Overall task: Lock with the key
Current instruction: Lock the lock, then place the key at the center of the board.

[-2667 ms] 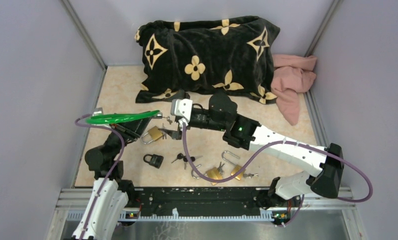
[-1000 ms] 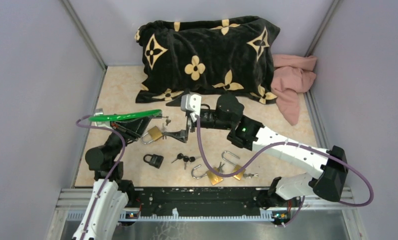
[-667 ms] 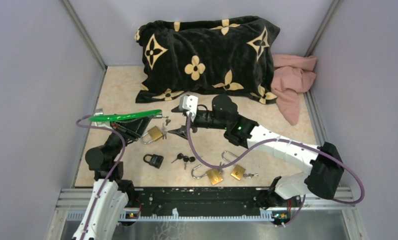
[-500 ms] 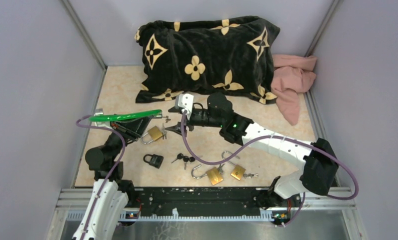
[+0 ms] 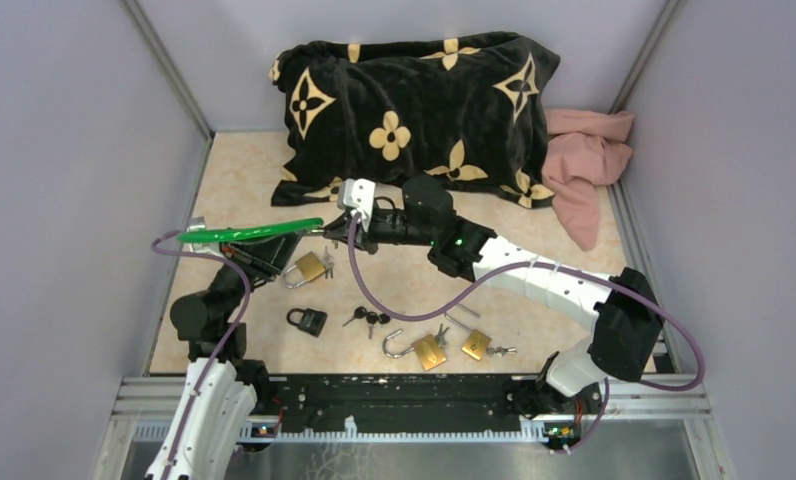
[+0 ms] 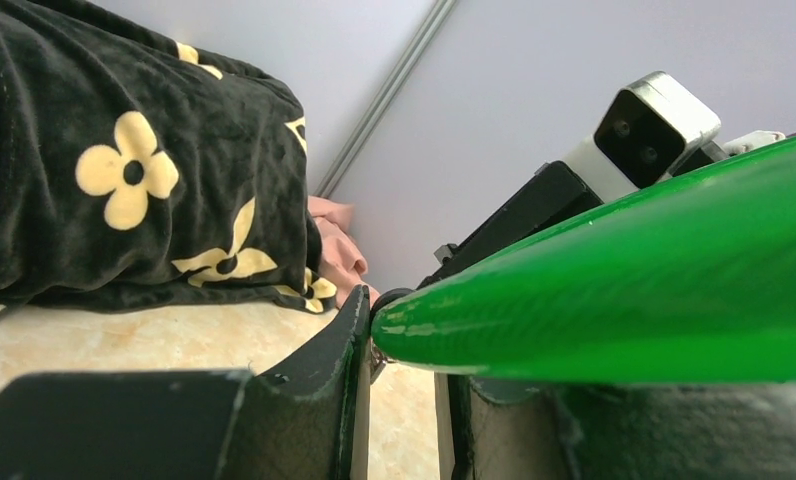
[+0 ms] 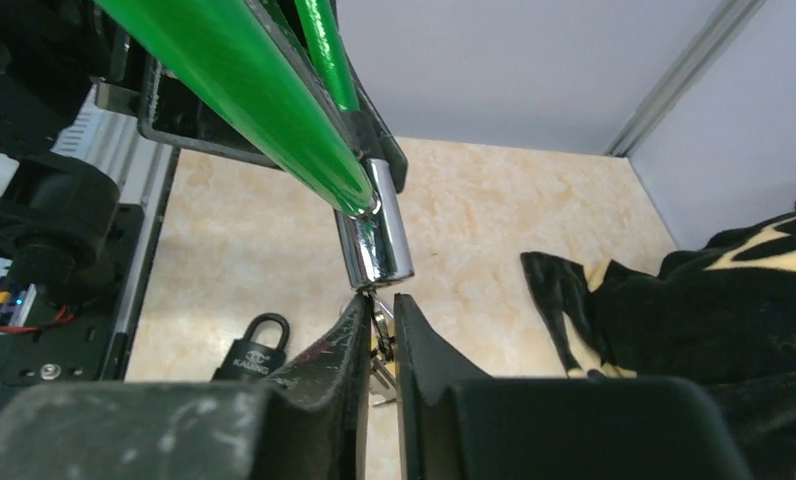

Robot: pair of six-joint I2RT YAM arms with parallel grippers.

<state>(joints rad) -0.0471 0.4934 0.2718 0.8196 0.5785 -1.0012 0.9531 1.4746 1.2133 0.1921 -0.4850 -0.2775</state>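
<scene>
A green cable lock [image 5: 244, 235] hangs above the table's left side, and my left gripper [image 5: 299, 240] is shut on it near its chrome cylinder [image 7: 374, 245]. The green cable [image 6: 614, 290] crosses over the left fingers in the left wrist view. A key [image 7: 379, 335] on a small ring sticks out of the cylinder's lower end. My right gripper [image 7: 379, 312] is shut on that key, its tips just under the cylinder. From above, the right gripper [image 5: 340, 240] meets the lock's right end.
On the table lie a brass padlock [image 5: 307, 268], a black padlock [image 5: 307, 320], a key bunch [image 5: 369, 318] and two open brass padlocks [image 5: 426, 350] [image 5: 474, 343]. A black flowered pillow [image 5: 414, 100] and pink cloth [image 5: 584, 160] fill the back.
My right arm swung left to the lock's chrome end and its jaws went from wide open to shut on the key. The left arm and the green lock stayed put.
</scene>
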